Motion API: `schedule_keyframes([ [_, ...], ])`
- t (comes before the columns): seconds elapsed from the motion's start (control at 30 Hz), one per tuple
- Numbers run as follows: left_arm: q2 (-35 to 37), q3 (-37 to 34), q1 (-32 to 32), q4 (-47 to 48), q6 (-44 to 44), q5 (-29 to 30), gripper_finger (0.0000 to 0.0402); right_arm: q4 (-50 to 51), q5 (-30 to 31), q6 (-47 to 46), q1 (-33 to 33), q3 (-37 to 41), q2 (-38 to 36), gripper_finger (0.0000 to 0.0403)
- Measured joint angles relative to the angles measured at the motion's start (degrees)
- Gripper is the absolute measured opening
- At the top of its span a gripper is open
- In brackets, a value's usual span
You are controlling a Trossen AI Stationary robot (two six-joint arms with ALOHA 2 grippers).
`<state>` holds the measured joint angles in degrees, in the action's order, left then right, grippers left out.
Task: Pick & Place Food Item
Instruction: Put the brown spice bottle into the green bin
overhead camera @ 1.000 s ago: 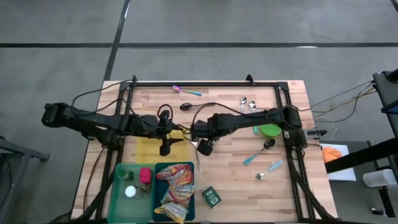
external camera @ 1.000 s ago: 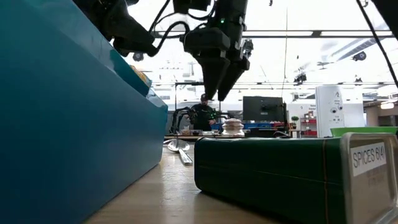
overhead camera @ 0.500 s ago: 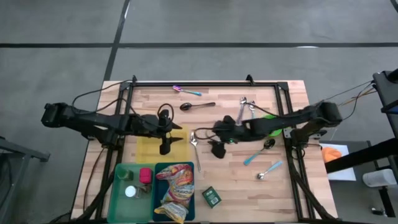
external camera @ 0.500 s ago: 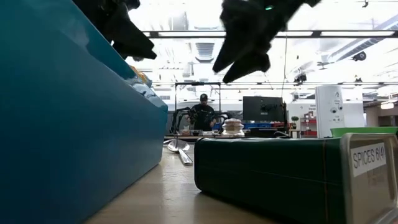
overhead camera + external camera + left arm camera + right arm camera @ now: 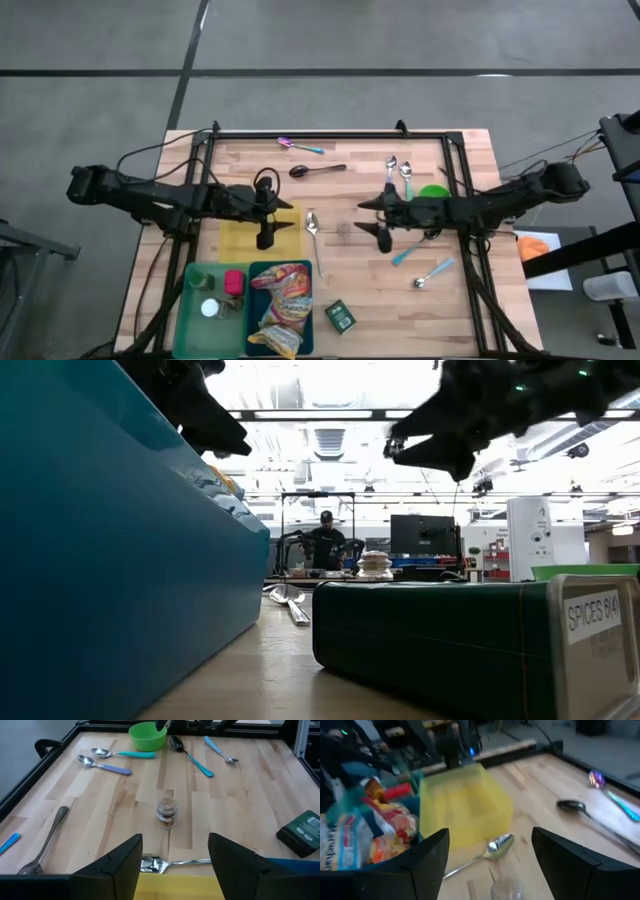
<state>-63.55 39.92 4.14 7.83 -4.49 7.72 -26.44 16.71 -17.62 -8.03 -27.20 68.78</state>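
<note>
Wooden table (image 5: 270, 165) carries a small spice jar (image 5: 344, 227) standing upright and alone in the middle, touched by neither arm; it seems to be the food item of the task, so I judge the placing is done. The right gripper (image 5: 381, 219) hangs just to the right of the jar with its fingers wide apart and nothing between them. The left gripper (image 5: 266, 231) waits over the yellow tray (image 5: 238, 238), fingers parted and empty, probably to keep out of the way. A metal spoon (image 5: 313, 224) lies between tray and jar. Compared with one second ago, the right arm has moved from near the tray toward the right, leaving the jar behind.
</note>
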Motion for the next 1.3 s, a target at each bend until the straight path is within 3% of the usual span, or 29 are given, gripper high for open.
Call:
schedule_keyframes([
  [0.33,0.0,0.0,0.0,0.6,0.0,0.0,0.0229,-1.6,-0.1,5.7,0.0,10.0,-13.7,0.0281],
  [0.8,0.0,0.0,0.0,1.5,0.0,0.0,0.0229,2.5,-0.2,10.7,0.0,16.5,-37.3,0.0281],
  [1.03,0.0,0.0,0.0,1.5,0.0,0.0,0.0229,2.7,-0.2,4.4,0.0,19.4,-40.4,0.0281],
  [1.3,0.0,0.0,0.0,1.5,0.0,0.0,0.0229,2.7,-0.2,8.6,0.0,19.8,-40.4,0.0281],
])
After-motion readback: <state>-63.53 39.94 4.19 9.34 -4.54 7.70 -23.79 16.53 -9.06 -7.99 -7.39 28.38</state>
